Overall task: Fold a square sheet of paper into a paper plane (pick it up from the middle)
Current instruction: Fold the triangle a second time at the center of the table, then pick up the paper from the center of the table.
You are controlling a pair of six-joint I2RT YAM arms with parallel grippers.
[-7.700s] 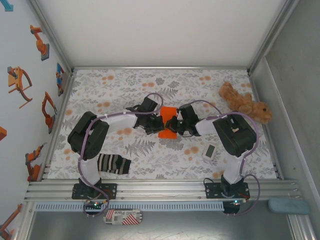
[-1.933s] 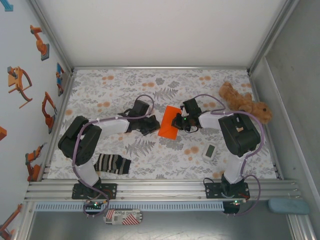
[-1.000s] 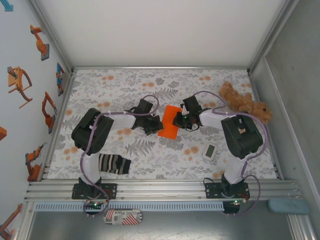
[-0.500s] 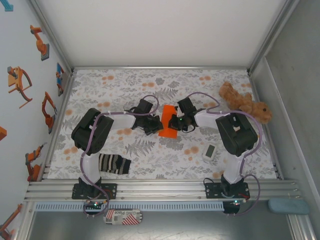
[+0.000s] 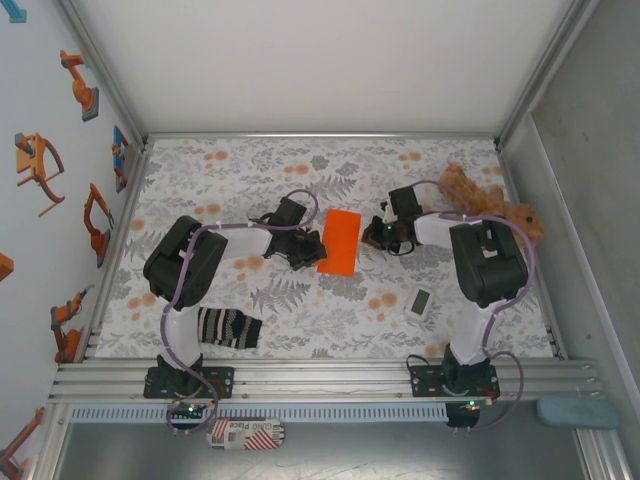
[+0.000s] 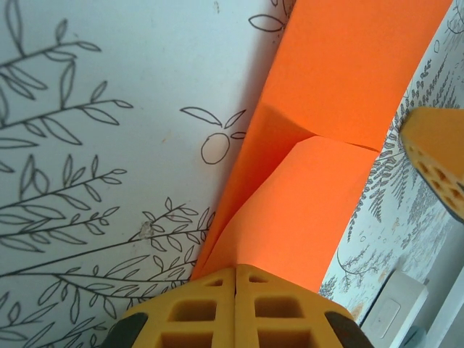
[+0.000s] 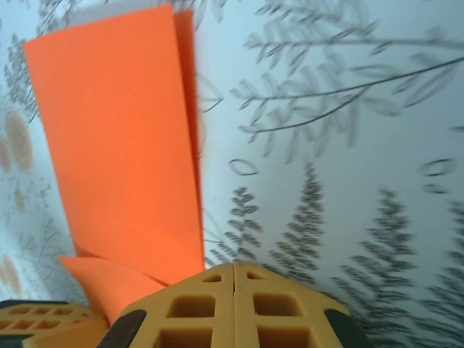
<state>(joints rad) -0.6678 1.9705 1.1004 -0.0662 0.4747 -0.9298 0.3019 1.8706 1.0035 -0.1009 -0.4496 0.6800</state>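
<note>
The square sheet of paper (image 5: 340,242), bright orange, lies folded into a narrow upright rectangle at the middle of the floral table. In the left wrist view the paper (image 6: 341,94) shows a creased flap folded over its near half. My left gripper (image 5: 314,250) is shut, its tips (image 6: 235,279) set against the paper's left lower edge with nothing seen between the jaws. My right gripper (image 5: 376,236) is shut too and stands a short way right of the paper (image 7: 116,145), off it, over bare cloth (image 7: 233,270).
A brown plush toy (image 5: 490,205) lies at the back right, close behind the right arm. A small white device (image 5: 419,303) sits front right, and a striped sock (image 5: 227,327) front left. Metal frame rails run along the near edge.
My right gripper has pulled back to the right, off the paper. The paper now lies flatter and shows wider. The left gripper has stayed put at the paper's left edge.
</note>
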